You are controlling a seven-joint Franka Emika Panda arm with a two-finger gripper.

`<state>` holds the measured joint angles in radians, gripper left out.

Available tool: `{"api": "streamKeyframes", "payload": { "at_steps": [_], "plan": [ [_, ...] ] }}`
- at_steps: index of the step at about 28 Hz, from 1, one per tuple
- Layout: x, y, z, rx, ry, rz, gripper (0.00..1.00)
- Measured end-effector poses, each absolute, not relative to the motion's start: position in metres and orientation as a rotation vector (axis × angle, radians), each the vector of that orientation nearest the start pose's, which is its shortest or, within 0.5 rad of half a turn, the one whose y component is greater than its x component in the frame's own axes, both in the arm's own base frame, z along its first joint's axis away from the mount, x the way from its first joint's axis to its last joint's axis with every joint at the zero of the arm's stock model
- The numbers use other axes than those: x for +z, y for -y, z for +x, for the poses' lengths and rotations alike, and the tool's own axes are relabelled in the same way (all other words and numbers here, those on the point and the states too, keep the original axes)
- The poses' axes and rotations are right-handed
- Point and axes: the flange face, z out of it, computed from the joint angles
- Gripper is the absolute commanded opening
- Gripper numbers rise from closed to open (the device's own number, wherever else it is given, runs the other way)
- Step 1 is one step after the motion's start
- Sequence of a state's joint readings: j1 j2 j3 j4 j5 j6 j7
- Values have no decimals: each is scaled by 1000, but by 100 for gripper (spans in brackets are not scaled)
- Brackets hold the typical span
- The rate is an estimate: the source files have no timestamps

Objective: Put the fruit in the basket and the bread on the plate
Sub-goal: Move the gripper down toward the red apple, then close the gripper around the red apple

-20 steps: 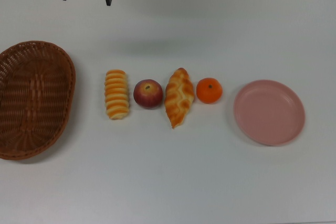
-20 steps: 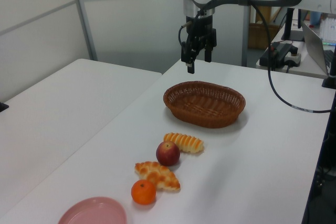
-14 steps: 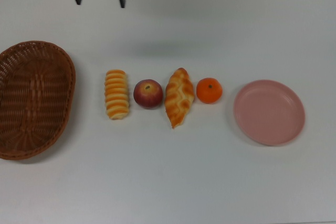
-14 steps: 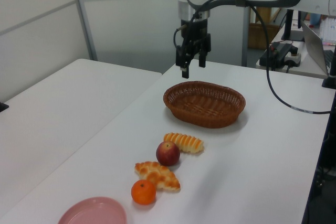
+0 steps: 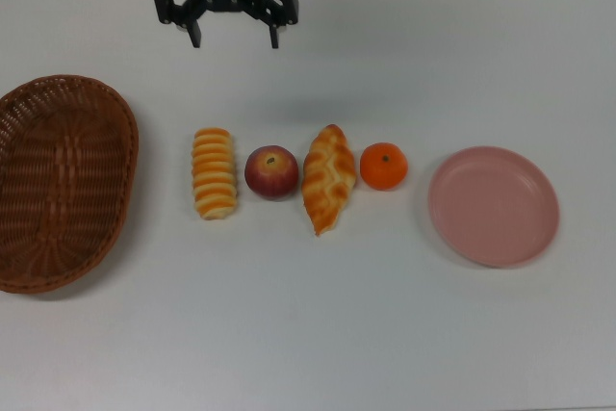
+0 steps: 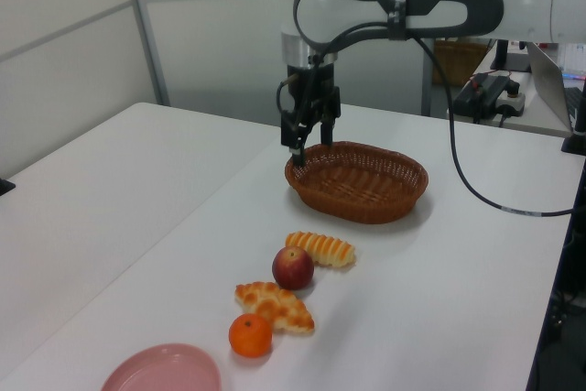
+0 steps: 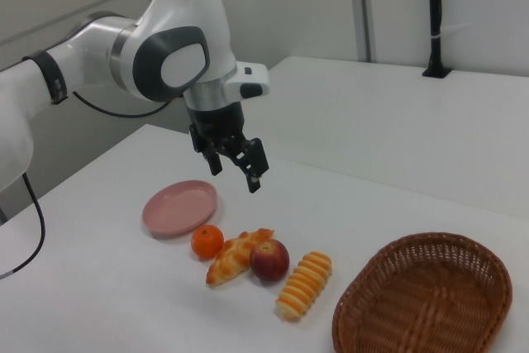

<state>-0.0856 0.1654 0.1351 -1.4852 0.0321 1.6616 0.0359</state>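
Hand (image 5: 234, 37) now nearer food row than moment ago in top view, moved from 12 o'clock table (image 5: 318, 334) edge toward centre; fingers apart, empty. Table row: ridged roll (image 5: 214, 172), apple (image 5: 271, 172), twisted loaf (image 5: 328, 178), tangerine (image 5: 384, 166). Basket (image 5: 106, 132) at 9 o'clock, plate (image 5: 458, 224) at 3 o'clock, both unfilled. Judgement: approach toward first pick, nothing placed yet.

The top view looks straight down on the table (image 5: 404, 334). The left view looks along it from the plate (image 6: 163, 371) end; the right view faces the arm from the opposite side. All share the food row.
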Motion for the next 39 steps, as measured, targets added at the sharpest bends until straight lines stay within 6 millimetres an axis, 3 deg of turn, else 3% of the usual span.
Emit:
{"api": "streamKeyframes", "payload": {
  "at_steps": [6,9,13,17,24,32,39],
  "plan": [
    [547,-78,613,0,-3,-3122,100],
    [517,-114,615,-7,5,-3161,100],
    [476,-139,625,-19,19,-3221,100],
    [454,-139,634,-7,30,-3240,100],
    [450,-119,638,-5,-1,-3272,100],
    [405,-109,645,97,19,-3324,100],
    [388,-97,651,118,12,-3345,100]
  ]
}}
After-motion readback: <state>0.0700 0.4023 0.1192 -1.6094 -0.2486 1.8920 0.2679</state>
